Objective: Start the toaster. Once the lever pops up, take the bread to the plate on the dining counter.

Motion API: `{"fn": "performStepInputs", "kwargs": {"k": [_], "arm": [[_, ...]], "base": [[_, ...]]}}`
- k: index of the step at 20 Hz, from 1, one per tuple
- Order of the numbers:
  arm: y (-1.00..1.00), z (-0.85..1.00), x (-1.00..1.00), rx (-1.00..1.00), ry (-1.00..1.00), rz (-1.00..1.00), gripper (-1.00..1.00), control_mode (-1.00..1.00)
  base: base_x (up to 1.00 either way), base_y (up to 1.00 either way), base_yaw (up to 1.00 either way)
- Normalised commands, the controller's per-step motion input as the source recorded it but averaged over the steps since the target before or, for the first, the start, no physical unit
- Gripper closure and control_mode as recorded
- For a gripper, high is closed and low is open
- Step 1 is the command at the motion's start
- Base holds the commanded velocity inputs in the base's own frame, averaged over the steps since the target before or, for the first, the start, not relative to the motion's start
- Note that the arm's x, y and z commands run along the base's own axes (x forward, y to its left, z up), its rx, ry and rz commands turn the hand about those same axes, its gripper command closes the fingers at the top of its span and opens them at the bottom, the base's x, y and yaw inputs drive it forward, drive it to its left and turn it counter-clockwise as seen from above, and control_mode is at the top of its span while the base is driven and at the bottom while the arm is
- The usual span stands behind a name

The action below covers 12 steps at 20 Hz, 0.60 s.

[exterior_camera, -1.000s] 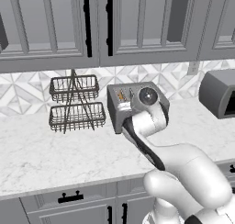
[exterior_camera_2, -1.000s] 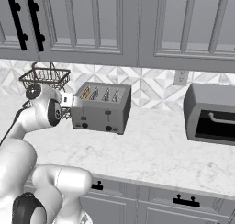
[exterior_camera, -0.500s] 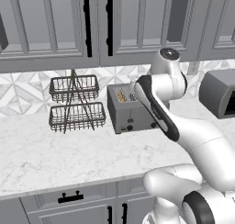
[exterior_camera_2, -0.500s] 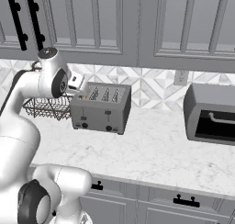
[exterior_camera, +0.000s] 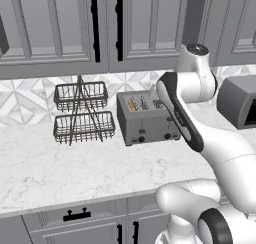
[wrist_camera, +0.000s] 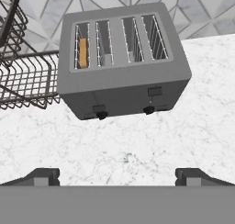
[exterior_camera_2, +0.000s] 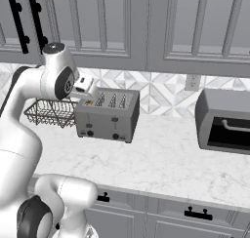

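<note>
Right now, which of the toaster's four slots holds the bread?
The end slot nearest the wire basket: the bread sits there; the toaster's other three are empty.

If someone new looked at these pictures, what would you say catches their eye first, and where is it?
Probably the grey toaster on the marble wall counter, with the tan bread sitting in its leftmost slot as the hand view shows it. Next, the white arm arching over it from the right of the left base view, and the two-tier wire basket standing beside the toaster against the patterned backsplash.
</note>
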Motion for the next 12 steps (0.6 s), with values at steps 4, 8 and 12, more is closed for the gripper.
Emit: {"fn": "performStepInputs", "kwargs": {"k": [4, 8, 12], "arm": [[-0.04, 0.0, 0.0, 0.0, 0.0, 0.0, -1.0, -1.0], [0.0, 0.0, 0.0, 0.0, 0.0, 0.0, -1.0, -1.0], [0.0, 0.0, 0.0, 0.0, 0.0, 0.0, -1.0, -1.0]], "base": [[0.0, 0.0, 0.0], [0.0, 0.0, 0.0], [0.0, 0.0, 0.0]]}}
